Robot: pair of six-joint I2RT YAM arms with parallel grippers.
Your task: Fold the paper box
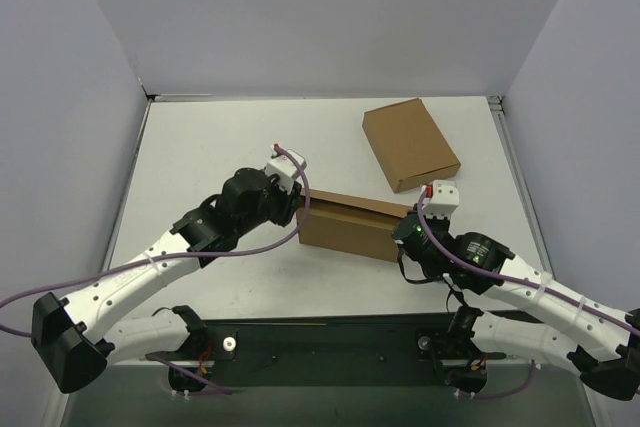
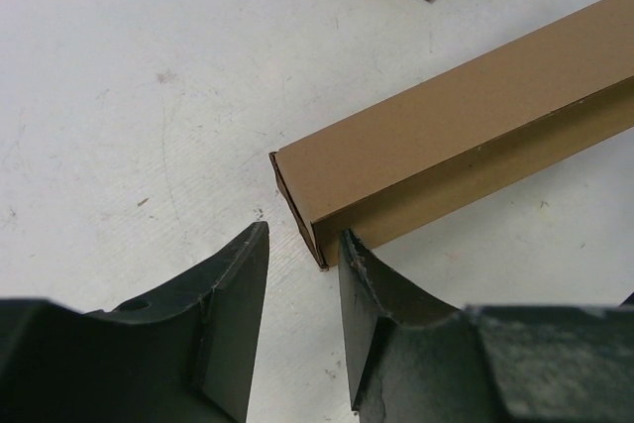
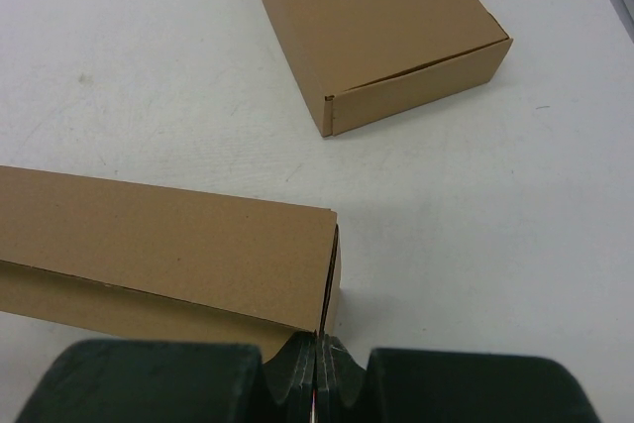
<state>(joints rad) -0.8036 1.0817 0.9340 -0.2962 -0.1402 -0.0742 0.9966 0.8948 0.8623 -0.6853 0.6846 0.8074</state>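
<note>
The paper box point(image 1: 350, 225) lies on the white table point(image 1: 220, 137) about midway between the two arms, a long, low brown shape with its long sides running left to right. Its top panel is folded over, and a seam runs the length of the near side.

At the box's left end sits the left gripper point(image 1: 298, 205). In the left wrist view its fingers point(image 2: 238, 294) stand spread. The box's point(image 2: 446, 136) near end corner reaches just up to the gap, close against one fingertip, but it is not clamped.

At the box's right end is the right gripper point(image 1: 407, 231). In the right wrist view it point(image 3: 315, 349) is pressed together right under the box's point(image 3: 168, 235) end edge. I cannot tell whether any sliver of card is caught between the pads.

Beyond the box's right end, well apart from it and farther from the arms, a second brown carton point(image 1: 410, 144) lies flat and closed, turned at an angle.
</note>
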